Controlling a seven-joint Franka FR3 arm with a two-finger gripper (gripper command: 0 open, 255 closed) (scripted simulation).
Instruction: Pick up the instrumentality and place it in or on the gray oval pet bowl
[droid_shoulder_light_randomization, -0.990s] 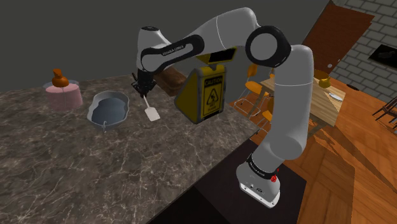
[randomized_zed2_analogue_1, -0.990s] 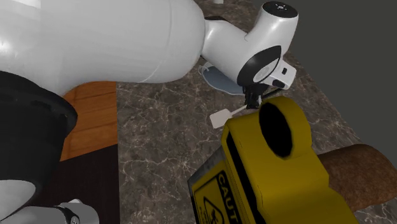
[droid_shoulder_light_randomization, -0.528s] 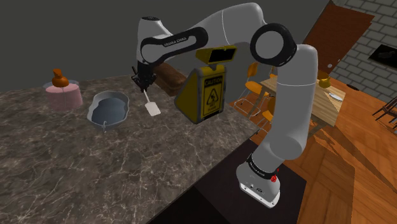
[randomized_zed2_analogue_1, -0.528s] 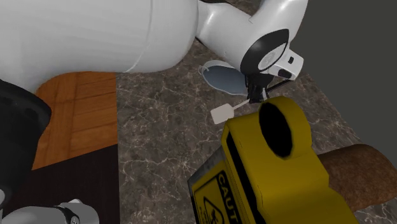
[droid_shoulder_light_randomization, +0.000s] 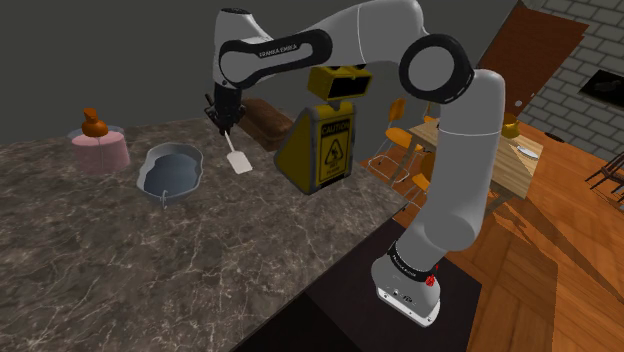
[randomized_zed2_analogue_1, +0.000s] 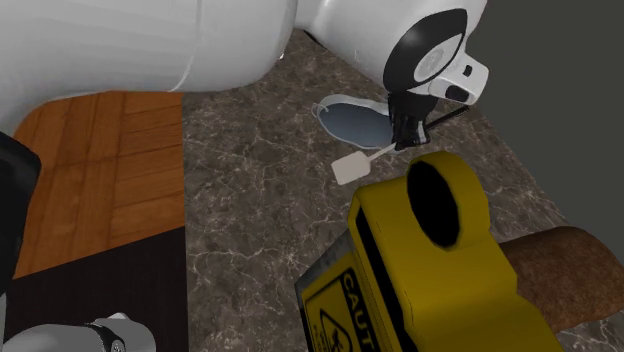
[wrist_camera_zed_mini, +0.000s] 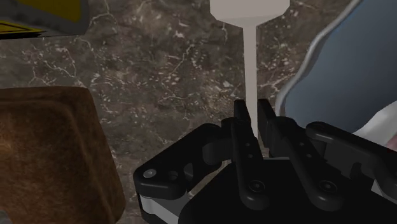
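Note:
A white spatula (droid_shoulder_light_randomization: 237, 160) with a thin handle and flat blade hangs above the marble counter, its blade pointing sideways toward my base. My gripper (droid_shoulder_light_randomization: 224, 122) is shut on the handle's middle. In the wrist view the fingers (wrist_camera_zed_mini: 242, 125) clasp the white spatula handle (wrist_camera_zed_mini: 250, 70), and the blade (wrist_camera_zed_mini: 249, 9) points away from the gripper (wrist_camera_zed_mini: 253, 114). The gray oval pet bowl (droid_shoulder_light_randomization: 170, 170) sits on the counter toward the shoulder view's left of the spatula. In the second exterior view the spatula (randomized_zed2_analogue_1: 355, 166) hangs beside the bowl (randomized_zed2_analogue_1: 352, 120).
A yellow caution sign (droid_shoulder_light_randomization: 322, 140) stands just to the shoulder view's right of the gripper, with a brown loaf-like object (droid_shoulder_light_randomization: 263, 120) behind it. A pink cake with brown topping (droid_shoulder_light_randomization: 97, 142) sits beyond the bowl. The counter's front edge drops to wooden floor.
The gripper has risen with the spatula and shifted slightly toward the bowl; the spatula hangs higher above the counter than a second ago.

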